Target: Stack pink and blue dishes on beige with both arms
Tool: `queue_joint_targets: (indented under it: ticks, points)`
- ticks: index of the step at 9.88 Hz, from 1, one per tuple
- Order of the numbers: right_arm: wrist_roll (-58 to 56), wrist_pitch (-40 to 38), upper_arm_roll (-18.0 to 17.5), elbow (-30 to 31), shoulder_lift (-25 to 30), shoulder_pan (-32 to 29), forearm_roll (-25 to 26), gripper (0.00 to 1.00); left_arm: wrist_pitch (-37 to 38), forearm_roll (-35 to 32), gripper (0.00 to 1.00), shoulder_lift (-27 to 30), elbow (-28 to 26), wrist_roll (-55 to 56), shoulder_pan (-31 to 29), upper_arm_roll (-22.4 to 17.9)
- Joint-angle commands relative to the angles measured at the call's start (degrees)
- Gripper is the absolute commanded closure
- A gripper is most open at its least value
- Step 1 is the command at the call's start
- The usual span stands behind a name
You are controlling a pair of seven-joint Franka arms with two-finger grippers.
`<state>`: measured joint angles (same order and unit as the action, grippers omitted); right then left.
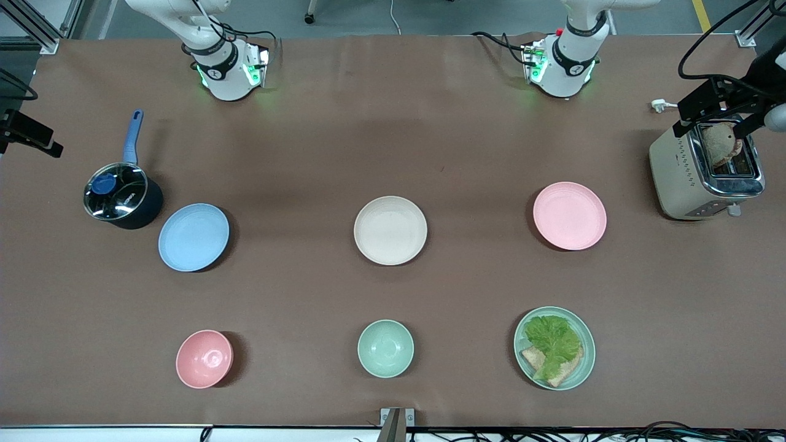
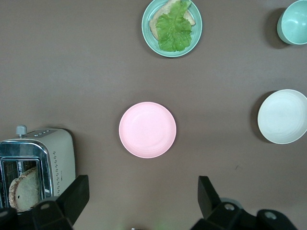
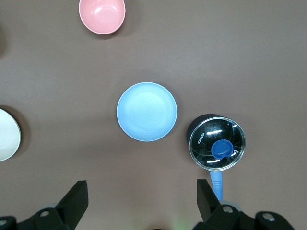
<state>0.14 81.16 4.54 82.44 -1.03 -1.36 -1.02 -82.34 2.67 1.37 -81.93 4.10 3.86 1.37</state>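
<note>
Both grippers hang spread and empty: left gripper (image 2: pixel 141 203) over pink plate (image 2: pixel 147 129), right gripper (image 3: pixel 141 203) over blue plate (image 3: pixel 147 111). Each should pinch its plate's rim; beige plate (image 1: pixel 390 230) between them lies bare.

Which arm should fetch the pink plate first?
Left, probably. The left gripper hangs open over bare table beside the pink plate; the right gripper, also open, is beside the blue plate.

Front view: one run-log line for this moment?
stage: not started | left gripper: open over pink plate | right gripper: open over blue plate | beige plate: empty, mid-table
</note>
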Motion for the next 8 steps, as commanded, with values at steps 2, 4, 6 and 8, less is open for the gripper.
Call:
queue_joint_targets:
  ticks: [2, 4, 6, 8]
  points:
    - [-0.23, -0.03, -0.23, 1.14, 0.51, -0.66, 0.14, 0.00, -0.63, -0.65, 0.00, -0.22, -2.70, -0.67, -0.34, -0.93]
    - [-1.02, 5.72, -0.23, 7.78, -0.28, -0.57, -0.30, 0.00, -4.99, -0.56, 0.00, -0.49, -8.64, -2.34, -0.43, -2.33]
    - [-4.60, 16.00, -0.14, 15.26, -2.20, -0.57, -0.38, 0.00, -12.10, -0.47, 0.00, -2.24, -16.99, -5.59, -0.87, -2.86]
    - [-8.21, 21.91, 0.47, 17.31, -8.34, -1.18, -2.83, 0.00, -23.17, -0.38, 0.00, -6.18, -26.83, -9.96, -0.87, -2.87]
